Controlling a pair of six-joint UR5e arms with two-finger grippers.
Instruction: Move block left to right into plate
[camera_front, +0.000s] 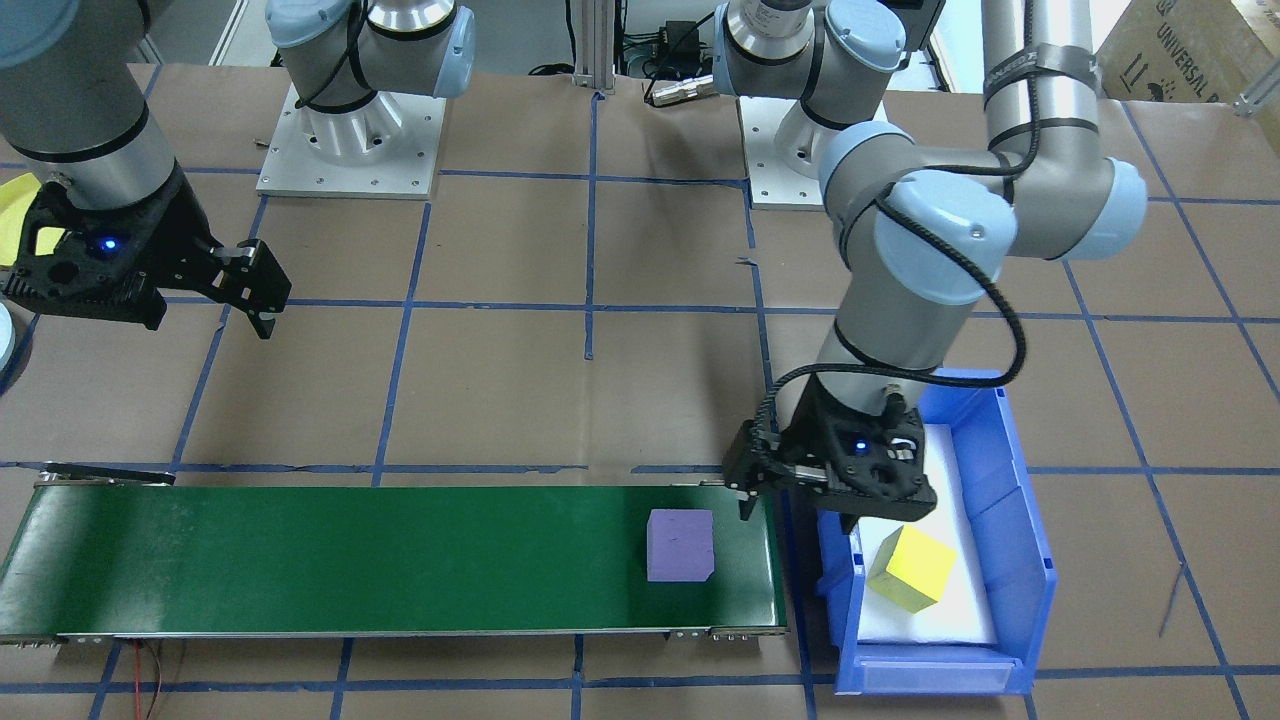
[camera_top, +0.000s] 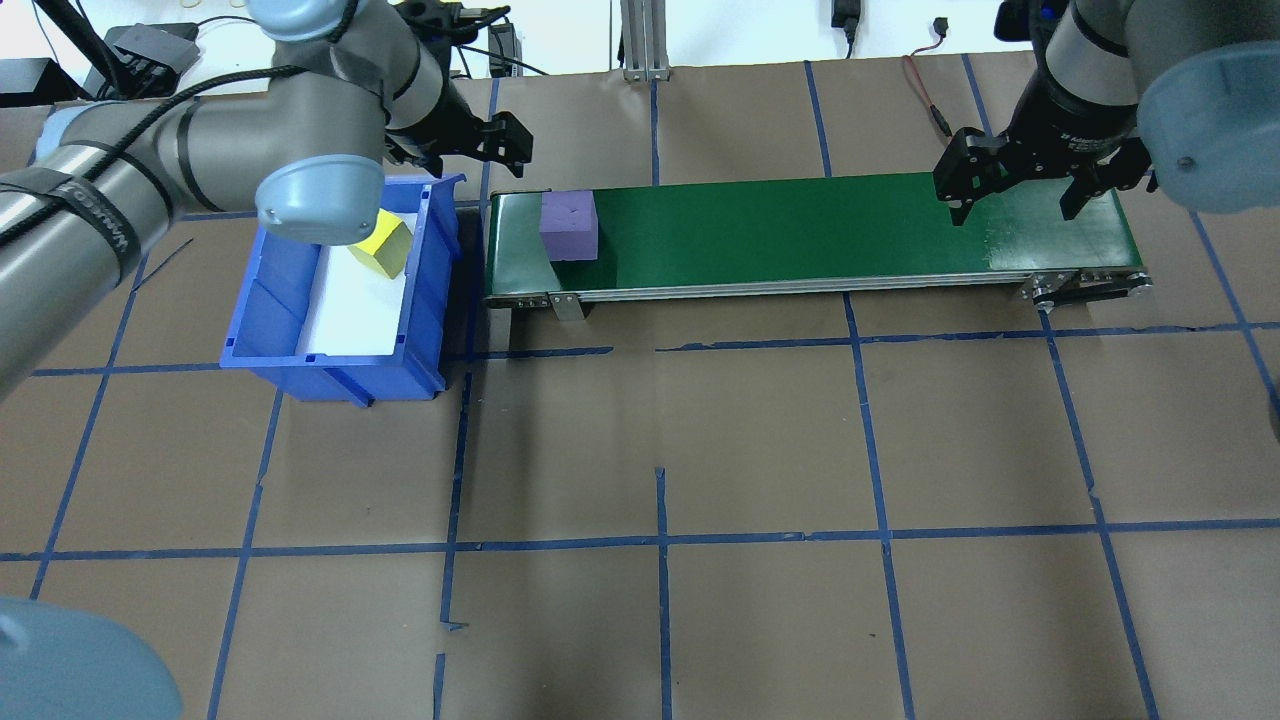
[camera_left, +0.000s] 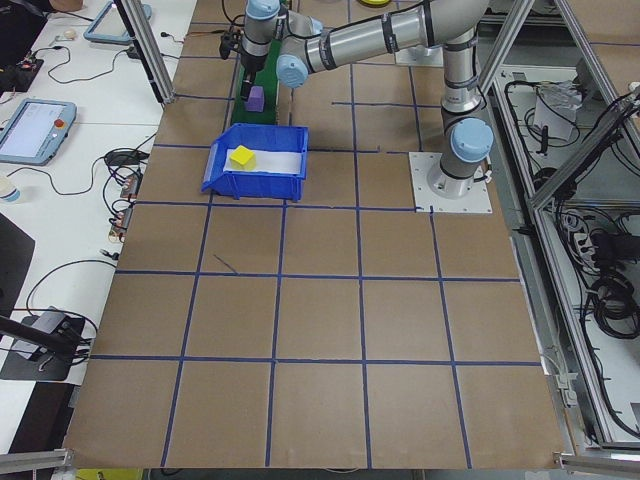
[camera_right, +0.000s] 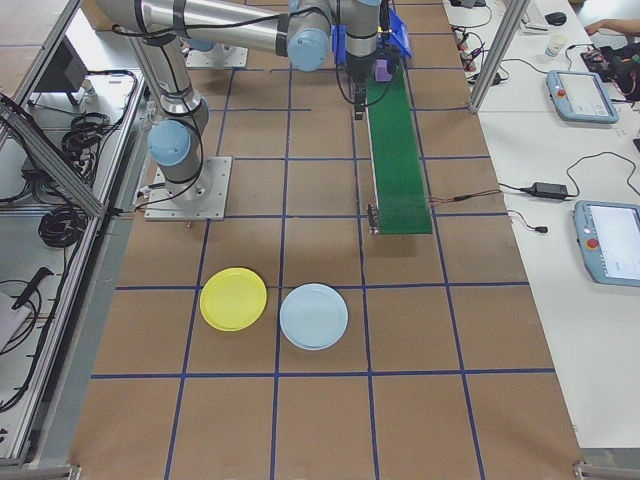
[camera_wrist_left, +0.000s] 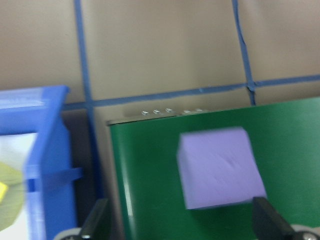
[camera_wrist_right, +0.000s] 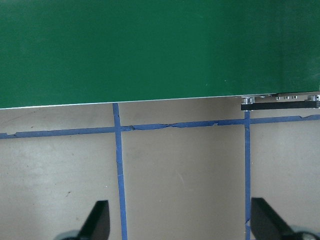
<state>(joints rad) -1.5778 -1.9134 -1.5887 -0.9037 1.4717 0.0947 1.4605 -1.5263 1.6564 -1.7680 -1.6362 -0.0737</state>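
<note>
Purple block (camera_front: 680, 544) is sitting flat on the green conveyor belt (camera_front: 350, 555), close to the belt's end nearest the blue bin (camera_front: 1010, 520), touched by nothing. Left gripper (camera_top: 497, 140) is hanging over the gap between bin and belt end, jaws spread wide and holding nothing; in the left wrist view both fingertips (camera_wrist_left: 95, 220) are showing at the bottom edge with the block between and ahead of them, not in contact. Yellow block (camera_top: 382, 245) is lying tilted inside the bin on its white liner (camera_top: 355, 315), toward the bin's far end. Right gripper (camera_top: 1020, 195) is hovering at the opposite end of the belt, jaws wide, empty; its wrist camera is showing belt edge and brown paper with blue tape lines only. Yellow plate (camera_right: 233, 299) and light blue plate (camera_right: 314, 316) are lying side by side, just apart, on the tabletop beyond the belt's right end, toward the table's right edge.
</note>
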